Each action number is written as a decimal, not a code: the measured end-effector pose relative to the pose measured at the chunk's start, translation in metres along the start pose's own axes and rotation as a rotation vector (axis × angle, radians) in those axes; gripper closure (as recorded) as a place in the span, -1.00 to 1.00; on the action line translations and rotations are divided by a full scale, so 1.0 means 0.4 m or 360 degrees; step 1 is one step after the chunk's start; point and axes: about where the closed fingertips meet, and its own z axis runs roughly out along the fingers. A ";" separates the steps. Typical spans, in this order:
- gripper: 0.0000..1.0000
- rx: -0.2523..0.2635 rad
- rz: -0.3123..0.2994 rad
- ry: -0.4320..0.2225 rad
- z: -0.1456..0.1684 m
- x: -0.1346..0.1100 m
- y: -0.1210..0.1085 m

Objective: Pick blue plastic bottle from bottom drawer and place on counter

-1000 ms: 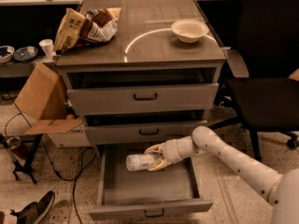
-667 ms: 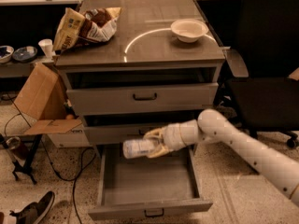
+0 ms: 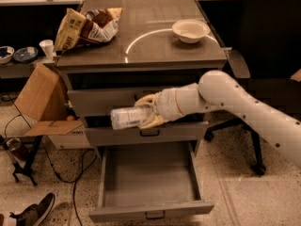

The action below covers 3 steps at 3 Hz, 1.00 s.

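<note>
- Gripper (image 3: 145, 112) is out in front of the cabinet, level with the gap between the two upper drawer fronts. Its fingers (image 3: 146, 99) are pinched on the blue plastic bottle (image 3: 124, 118), one above and one below.
- Change: a second ago the bottle hung low over the bottom drawer (image 3: 150, 214). It then rose past the middle front and now sits higher again, clear of the drawer altogether.
- Bottle is carried on its side, free end pointing away from the arm. It is in the air and touches no drawer front that I can make out.
- Meaning for the task: the pick looks done and the lift is well under way. The bottle is not yet as high as the counter (image 3: 155, 51), so more rise and then a carry over the top remain.
- Bottom drawer: pulled fully out, and nothing shows inside, only bare grey floor.
- Two upper drawers: fronts near closed, insides not visible.
- White bowl (image 3: 190, 30) sits at the counter's far corner on the arm's side. I can't see anything in it.
- Crumpled snack bag (image 3: 87, 26) lies at the opposite far corner. The near edge between them is bare and looks the likely place to set the bottle down.
- Cardboard box (image 3: 42, 100) beside the cabinet, flaps open, contents hidden.
</note>
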 end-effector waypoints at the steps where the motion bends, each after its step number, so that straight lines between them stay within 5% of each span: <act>1: 1.00 0.0082 -0.0092 0.0174 -0.061 -0.145 -0.155; 2: 1.00 0.0172 -0.0183 0.0388 -0.105 -0.268 -0.304; 3: 1.00 0.0277 -0.0252 0.0667 -0.159 -0.323 -0.453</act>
